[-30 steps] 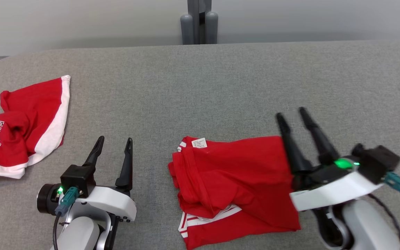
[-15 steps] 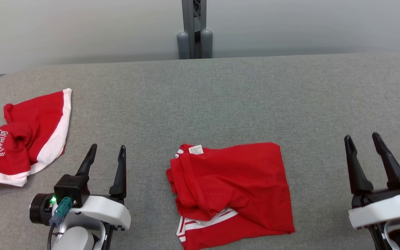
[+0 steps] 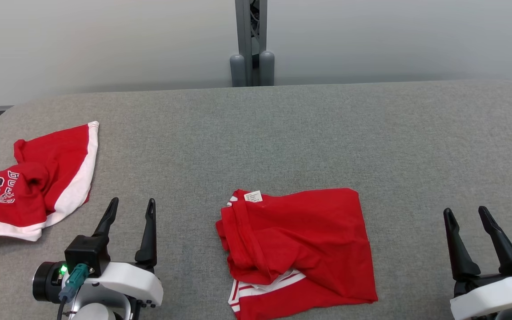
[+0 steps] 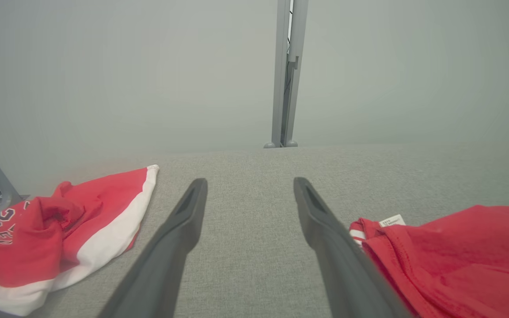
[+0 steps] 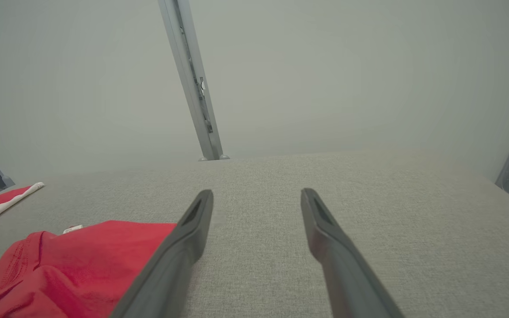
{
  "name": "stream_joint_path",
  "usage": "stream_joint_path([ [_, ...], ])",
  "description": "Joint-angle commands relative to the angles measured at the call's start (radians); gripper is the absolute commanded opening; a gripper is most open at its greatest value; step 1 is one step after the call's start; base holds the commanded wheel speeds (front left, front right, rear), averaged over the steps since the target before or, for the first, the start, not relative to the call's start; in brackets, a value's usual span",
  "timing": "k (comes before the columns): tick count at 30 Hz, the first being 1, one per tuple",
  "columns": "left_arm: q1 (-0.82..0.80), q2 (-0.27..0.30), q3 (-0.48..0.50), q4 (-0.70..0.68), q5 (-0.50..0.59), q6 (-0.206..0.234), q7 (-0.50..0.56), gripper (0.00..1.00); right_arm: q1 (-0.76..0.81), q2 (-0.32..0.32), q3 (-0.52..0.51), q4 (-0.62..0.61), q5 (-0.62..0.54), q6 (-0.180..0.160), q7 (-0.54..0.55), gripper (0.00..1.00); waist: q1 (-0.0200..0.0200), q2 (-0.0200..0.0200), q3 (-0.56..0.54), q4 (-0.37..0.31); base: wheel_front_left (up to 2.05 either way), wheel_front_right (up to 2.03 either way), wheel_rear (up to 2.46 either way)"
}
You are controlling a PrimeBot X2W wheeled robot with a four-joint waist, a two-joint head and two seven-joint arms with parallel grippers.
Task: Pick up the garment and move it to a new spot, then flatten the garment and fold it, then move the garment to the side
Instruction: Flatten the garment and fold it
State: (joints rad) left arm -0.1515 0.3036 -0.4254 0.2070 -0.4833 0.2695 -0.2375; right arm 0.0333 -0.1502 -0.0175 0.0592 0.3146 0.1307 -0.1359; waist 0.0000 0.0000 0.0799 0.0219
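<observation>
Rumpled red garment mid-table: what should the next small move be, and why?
Probably reach the right end effector to the rumpled garment's right edge and grip it. The fold looks unfinished; that end effector is open and apart from the cloth, the left end effector likewise; the move aside is not yet done.

Behind and right of the garment [image 3: 300, 249] the table [image 3: 282, 133] lies open; well left of it sprawls a red shirt [image 3: 38, 186].
</observation>
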Motion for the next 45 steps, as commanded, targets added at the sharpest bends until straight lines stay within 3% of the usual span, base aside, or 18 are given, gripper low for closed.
stream_joint_path([
  [1,-0.003,0.007,0.002,-0.004,0.0,0.004,0.001,1.0,0.007,-0.002,0.001,-0.007,-0.002,0.0,0.006,1.0,0.0,0.0,0.002,0.003,0.0,0.0,0.0],
  [9,-0.02,0.004,-0.006,-0.004,0.001,0.002,0.0,1.0,-0.006,-0.011,0.016,-0.011,-0.004,0.0,0.023,1.0,0.0,0.0,0.012,0.036,0.0,0.0,0.0],
  [10,-0.022,0.003,-0.007,-0.003,0.001,0.001,0.0,1.0,-0.009,-0.009,0.022,-0.009,-0.001,0.0,0.025,0.76,0.0,0.0,0.014,0.042,0.0,0.0,0.0],
  [11,-0.024,0.002,-0.009,-0.003,0.001,0.0,-0.001,1.0,-0.014,-0.011,0.036,-0.006,0.001,0.0,0.028,0.27,0.0,0.0,0.016,0.049,0.0,0.0,0.0],
  [12,-0.026,0.0,-0.011,-0.003,0.002,0.0,-0.001,1.0,-0.018,-0.013,0.053,0.001,0.008,0.0,0.038,0.0,0.0,0.0,0.018,0.055,0.0,0.0,0.0],
  [19,-0.046,-0.009,-0.017,0.004,0.001,-0.006,-0.006,1.0,-0.07,-0.027,0.187,0.036,0.033,0.0,0.046,0.0,0.0,0.0,0.039,0.102,0.0,0.0,0.0],
  [22,-0.056,-0.019,-0.021,0.013,0.001,-0.011,-0.012,1.0,-0.133,-0.031,0.329,0.121,0.072,0.0,0.032,0.0,0.0,0.0,0.054,0.143,0.0,0.0,0.0],
  [27,-0.067,-0.03,-0.025,0.026,-0.001,-0.02,-0.015,1.0,-0.204,-0.016,0.461,0.235,0.111,0.0,-0.002,0.0,0.0,0.0,0.069,0.176,0.0,0.0,0.0],
  [35,-0.087,-0.047,-0.031,0.042,0.005,-0.031,-0.021,1.0,-0.294,0.017,0.655,0.4,0.213,0.0,-0.043,0.0,0.0,0.0,0.092,0.202,0.0,0.0,0.0],
  [40,-0.097,-0.052,-0.029,0.053,0.006,-0.038,-0.023,1.0,-0.323,0.029,0.807,0.453,0.292,0.0,-0.05,0.0,0.0,0.0,0.102,0.21,0.0,0.0,0.0],
  [45,-0.098,-0.055,-0.023,0.061,0.007,-0.038,-0.025,1.0,-0.355,0.035,0.893,0.495,0.366,0.0,-0.076,0.0,0.0,0.0,0.105,0.207,0.0,0.0,0.0],
])
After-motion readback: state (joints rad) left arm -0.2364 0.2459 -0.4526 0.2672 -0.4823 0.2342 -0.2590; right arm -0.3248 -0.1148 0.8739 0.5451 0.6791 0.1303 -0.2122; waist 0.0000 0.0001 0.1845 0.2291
